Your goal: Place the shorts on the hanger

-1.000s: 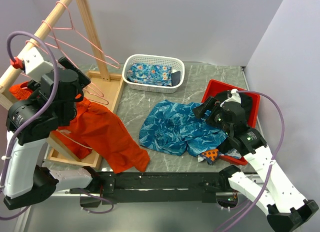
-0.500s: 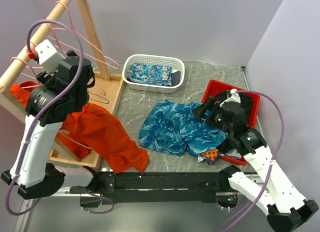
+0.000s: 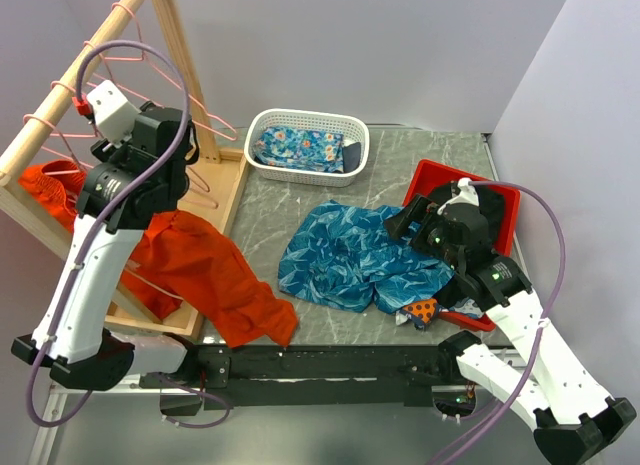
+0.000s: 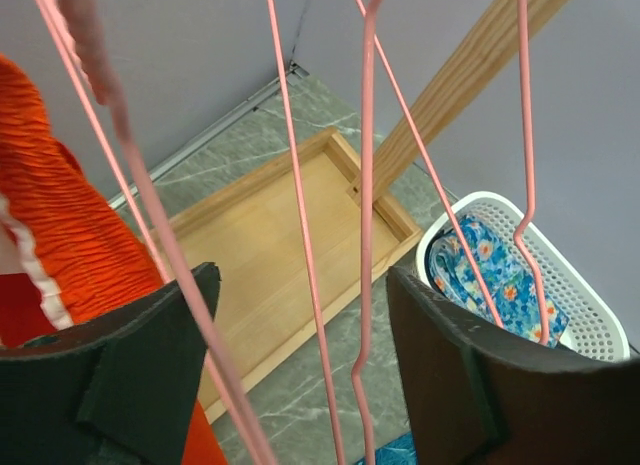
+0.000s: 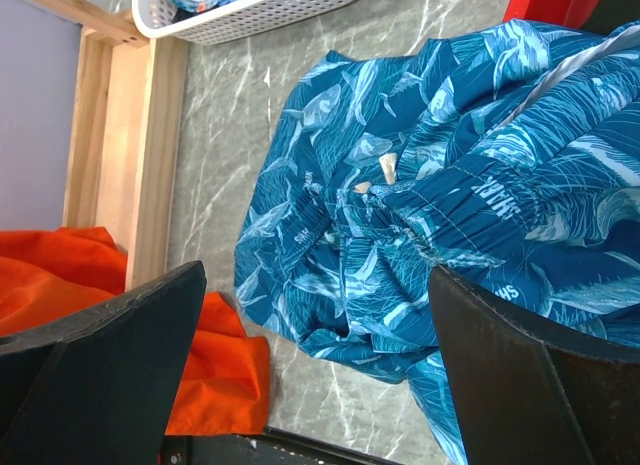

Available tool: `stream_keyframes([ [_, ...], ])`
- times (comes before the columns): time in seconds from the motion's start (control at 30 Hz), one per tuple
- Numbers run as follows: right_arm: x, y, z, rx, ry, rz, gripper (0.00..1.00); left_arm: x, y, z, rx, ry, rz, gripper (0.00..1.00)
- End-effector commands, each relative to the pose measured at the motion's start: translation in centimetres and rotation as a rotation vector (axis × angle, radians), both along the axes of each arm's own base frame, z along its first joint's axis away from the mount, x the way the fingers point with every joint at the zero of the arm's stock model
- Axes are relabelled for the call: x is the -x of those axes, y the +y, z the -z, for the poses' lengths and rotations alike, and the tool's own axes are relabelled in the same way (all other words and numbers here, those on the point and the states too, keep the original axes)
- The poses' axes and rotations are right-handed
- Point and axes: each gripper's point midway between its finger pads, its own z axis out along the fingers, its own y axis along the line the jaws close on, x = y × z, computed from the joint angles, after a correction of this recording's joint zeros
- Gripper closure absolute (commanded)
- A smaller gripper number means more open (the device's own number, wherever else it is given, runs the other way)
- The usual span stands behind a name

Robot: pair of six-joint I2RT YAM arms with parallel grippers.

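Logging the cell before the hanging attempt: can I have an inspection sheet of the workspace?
Surface: grey marbled tabletop, no spills seen.
Job's things: blue leaf-print fabric shorts crumpled mid-table; thin pink wire hangers on the wooden rack pole.
Clutter: plain orange shorts over the wooden tray; white slatted basket holding floral cloth; red tray.
Grippers: left tool open, hanger wires between its fingers, ungripped; right tool open above the shorts, empty.
Cables: purple cable looping over each arm.
Surroundings: plain grey walls.
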Motion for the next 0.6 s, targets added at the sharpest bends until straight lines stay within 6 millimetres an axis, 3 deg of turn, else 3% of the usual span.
stream_keyframes([
  [0.0, -0.20, -0.14, -0.26, 0.017, -0.020, -0.007, 0.00, -0.88, -0.64, -0.66, 0.044, -0.060, 0.032, 0.30],
  [0.2, -0.24, -0.39, 0.13, 0.027, -0.015, 0.003, 0.00, -1.38, -1.02, -0.77, 0.061, -0.084, 0.046, 0.41],
  [0.57, -0.43, -0.34, 0.59, 0.033, -0.006, 0.004, 0.00, -1.65, -1.36, -0.69, 0.058, -0.091, 0.069, 0.70],
])
